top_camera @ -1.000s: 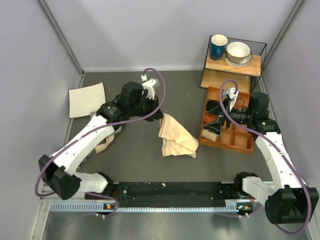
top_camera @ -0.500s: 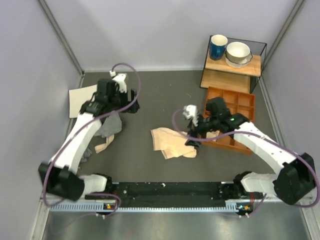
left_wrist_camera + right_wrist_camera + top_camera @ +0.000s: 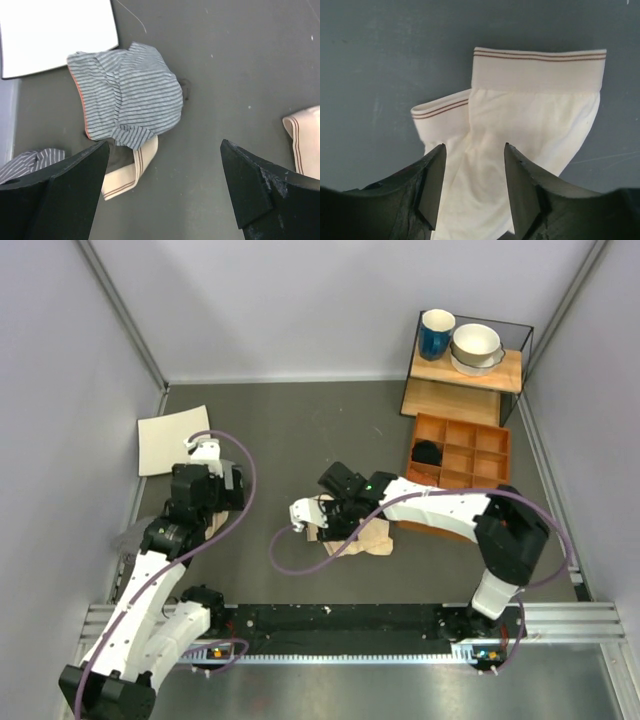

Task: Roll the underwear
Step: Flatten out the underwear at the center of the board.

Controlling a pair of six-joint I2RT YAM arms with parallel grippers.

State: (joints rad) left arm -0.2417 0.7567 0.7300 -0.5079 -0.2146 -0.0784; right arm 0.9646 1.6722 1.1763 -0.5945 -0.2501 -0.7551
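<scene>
top view: the underwear (image 3: pixel 368 540) lies bunched near the middle of the counter, a little toward the near edge. the right gripper (image 3: pixel 338 522) hangs over its left part, with the arm reaching across from the right edge. from here i cannot tell how its jaws stand. the left gripper (image 3: pixel 203 492) is near the left edge, just nearer than the white paper sheet (image 3: pixel 175 438). a peach band (image 3: pixel 212 530) shows beside that arm. by the right edge a wooden divided tray (image 3: pixel 470 465) holds a small black bundle (image 3: pixel 428 452) in its far left compartment. in the far right corner a shelf (image 3: pixel 465 370) carries a blue mug (image 3: pixel 436 333) and stacked white bowls (image 3: pixel 476 345).

left wrist view: the left gripper (image 3: pixel 164 150) is spread wide, with nothing between its fingers. below it a grey striped cloth (image 3: pixel 127 95) lies bunched just beside the white paper sheet (image 3: pixel 55 35). the peach band (image 3: pixel 131 170), with 2 brown lines, pokes out from under it. a second striped cloth (image 3: pixel 30 161) lies toward the left edge. the underwear (image 3: pixel 302 145) shows only as an edge at the right.

right wrist view: the right gripper (image 3: pixel 474 150) has its fingers apart at a moderate gap, clamping nothing. the underwear (image 3: pixel 535 115) lies folded under them, its waistband carrying 2 brown lines. i cannot tell whether the tips touch the cloth.
</scene>
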